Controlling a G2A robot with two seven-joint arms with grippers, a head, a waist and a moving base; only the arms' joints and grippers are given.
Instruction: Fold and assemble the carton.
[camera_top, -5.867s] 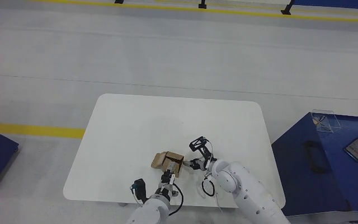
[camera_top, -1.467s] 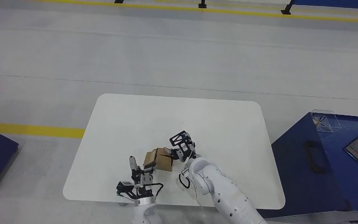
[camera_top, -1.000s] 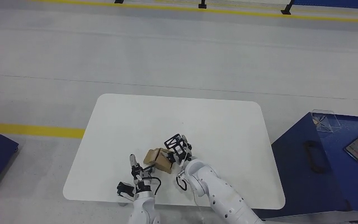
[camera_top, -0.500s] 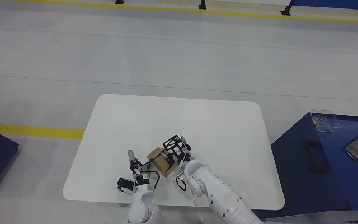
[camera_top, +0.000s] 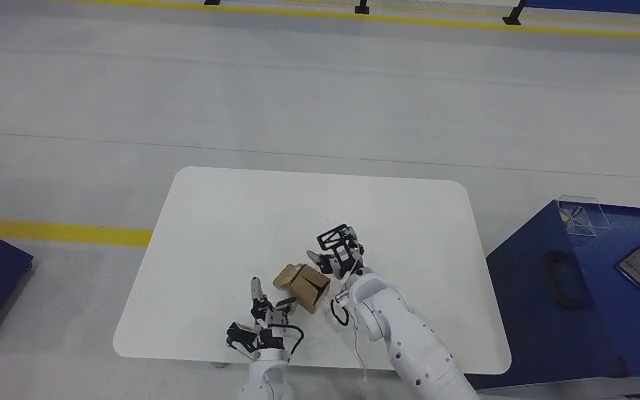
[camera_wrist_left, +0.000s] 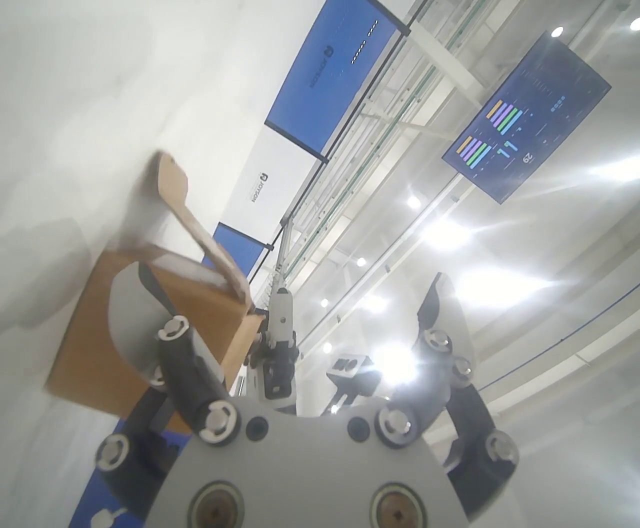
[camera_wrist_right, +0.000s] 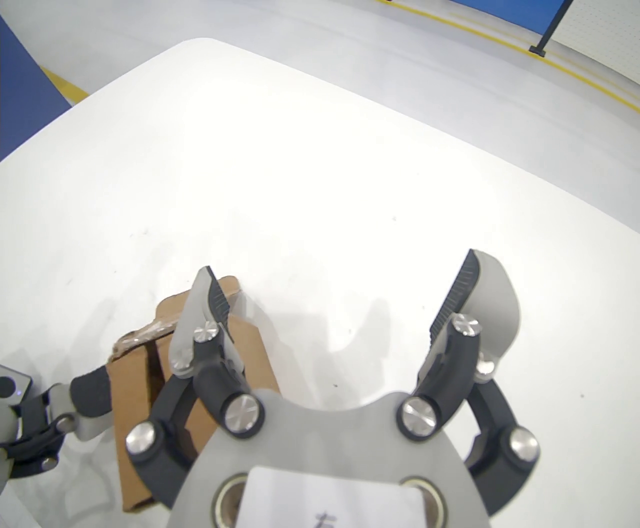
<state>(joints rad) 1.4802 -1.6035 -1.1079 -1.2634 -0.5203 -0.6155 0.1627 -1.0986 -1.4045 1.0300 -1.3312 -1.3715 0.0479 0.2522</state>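
A small brown cardboard carton (camera_top: 303, 284) lay near the front edge of the white, round-cornered tabletop (camera_top: 300, 210). The left gripper (camera_top: 266, 303) sat just beside its nearer left side, while the right gripper (camera_top: 337, 240), fingers apart, hovered close to its farther right corner

Standing on the floor at its far edge, a big blue panel (camera_wrist_left: 335, 75) and a white panel (camera_wrist_left: 270, 175) beside it each carry a small logo and a word. A dark hanging screen (camera_wrist_left: 525, 115) shows coloured bars and a small white number. A white sticker (camera_wrist_right: 330, 505) at the base of the right hand (camera_wrist_right: 340, 270) has a black mark, cut off.
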